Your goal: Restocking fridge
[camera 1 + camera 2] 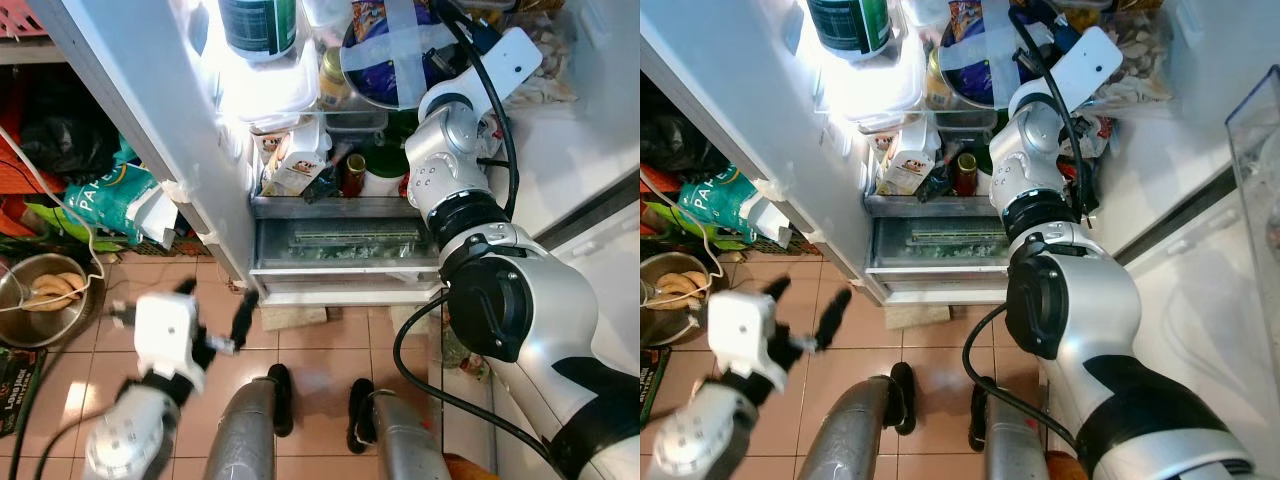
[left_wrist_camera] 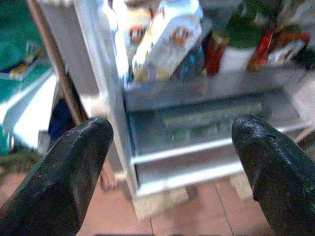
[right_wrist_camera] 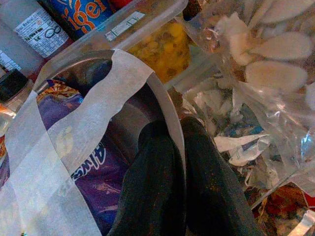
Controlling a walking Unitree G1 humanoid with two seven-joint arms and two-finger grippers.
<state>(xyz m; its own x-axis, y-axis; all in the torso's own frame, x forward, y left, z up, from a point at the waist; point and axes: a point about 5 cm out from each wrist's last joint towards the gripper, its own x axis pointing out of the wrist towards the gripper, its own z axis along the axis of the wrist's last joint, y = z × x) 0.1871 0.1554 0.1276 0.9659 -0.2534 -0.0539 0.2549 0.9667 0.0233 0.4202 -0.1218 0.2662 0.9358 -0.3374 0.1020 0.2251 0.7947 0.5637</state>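
Observation:
A steel bowl (image 1: 385, 65) with white tape crossed over it and a purple packet inside sits on an upper shelf of the open fridge. My right gripper (image 3: 179, 162) is shut on the bowl's rim (image 3: 165, 105), one finger inside and one outside. My right arm (image 1: 460, 150) reaches up into the fridge. My left gripper (image 1: 215, 302) hangs low over the tiled floor, open with nothing between its fingers (image 2: 64, 172). It faces the fridge's bottom drawer (image 2: 206, 123).
The fridge door (image 1: 140, 100) stands open at the right. Cartons (image 1: 298, 165), a jar and a green-lidded tub (image 1: 380, 172) crowd the shelf above the drawer (image 1: 345, 245). A clear bag of pale pieces (image 3: 275, 59) lies beside the bowl. On the floor sit a steel pan (image 1: 40, 300) and a green bag (image 1: 110, 195).

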